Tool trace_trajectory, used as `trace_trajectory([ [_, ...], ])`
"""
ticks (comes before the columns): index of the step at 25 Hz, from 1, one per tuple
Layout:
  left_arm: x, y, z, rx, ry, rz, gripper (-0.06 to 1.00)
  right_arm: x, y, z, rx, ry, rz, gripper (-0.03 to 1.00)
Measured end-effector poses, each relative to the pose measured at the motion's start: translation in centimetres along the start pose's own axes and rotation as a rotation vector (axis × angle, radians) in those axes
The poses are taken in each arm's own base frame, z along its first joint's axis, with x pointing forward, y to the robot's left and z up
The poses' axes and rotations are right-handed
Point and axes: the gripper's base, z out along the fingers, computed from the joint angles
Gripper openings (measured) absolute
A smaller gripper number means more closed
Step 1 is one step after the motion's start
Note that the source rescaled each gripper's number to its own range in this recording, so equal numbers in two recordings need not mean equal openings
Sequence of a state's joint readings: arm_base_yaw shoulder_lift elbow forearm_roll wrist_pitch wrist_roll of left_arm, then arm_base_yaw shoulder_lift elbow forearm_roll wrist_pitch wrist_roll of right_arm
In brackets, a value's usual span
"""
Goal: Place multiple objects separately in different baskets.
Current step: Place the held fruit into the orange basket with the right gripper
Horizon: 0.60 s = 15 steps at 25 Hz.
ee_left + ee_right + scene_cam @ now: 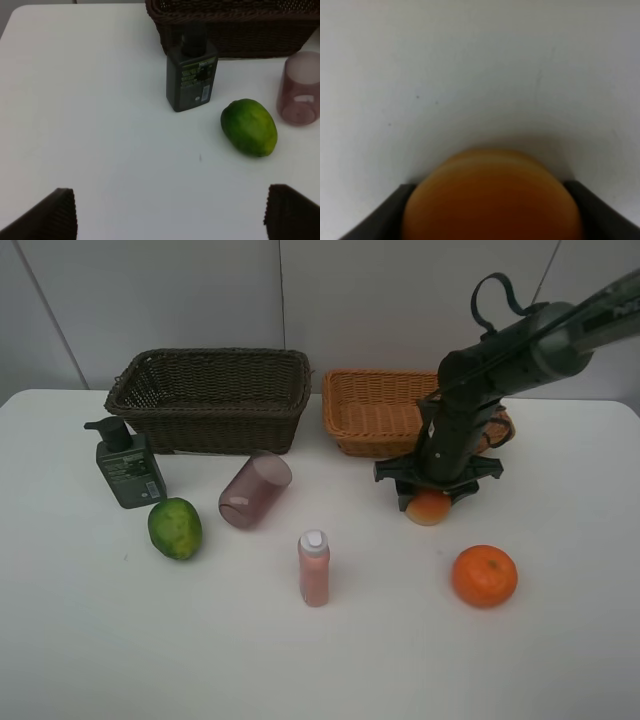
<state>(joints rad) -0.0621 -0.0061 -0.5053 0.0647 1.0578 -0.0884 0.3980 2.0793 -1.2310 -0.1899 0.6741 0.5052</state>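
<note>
My right gripper (430,490) reaches down in front of the light orange-tan basket (370,410). Its jaws press both sides of the red-yellow fruit (428,508), which shows at the bottom of the right wrist view (492,200), at or just above the table. My left gripper (170,215) is open and empty over bare table, short of the green fruit (249,127) and the dark green pump bottle (191,75). In the exterior view, the pump bottle (128,468), green fruit (175,528), purple cup (255,490) on its side, pink bottle (314,567) and orange (484,575) sit on the table.
The dark brown basket (210,400) stands at the back left, next to the tan one; both look empty. The purple cup (300,95) lies just right of the green fruit in the left wrist view. The white table (320,660) has open room along its front.
</note>
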Motion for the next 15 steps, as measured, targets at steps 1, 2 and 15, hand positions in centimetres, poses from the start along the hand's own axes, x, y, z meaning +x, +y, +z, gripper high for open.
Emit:
trace_trajectory([
  [1, 0.0, 0.0, 0.0, 0.000, 0.000, 0.000, 0.94, 0.0, 0.0, 0.0, 0.000, 0.000, 0.000, 0.45],
  [2, 0.0, 0.0, 0.0, 0.000, 0.000, 0.000, 0.94, 0.0, 0.0, 0.0, 0.000, 0.000, 0.000, 0.45],
  [15, 0.0, 0.0, 0.0, 0.000, 0.000, 0.000, 0.94, -2.8, 0.0, -5.9, 0.057, 0.065, -0.053, 0.45],
])
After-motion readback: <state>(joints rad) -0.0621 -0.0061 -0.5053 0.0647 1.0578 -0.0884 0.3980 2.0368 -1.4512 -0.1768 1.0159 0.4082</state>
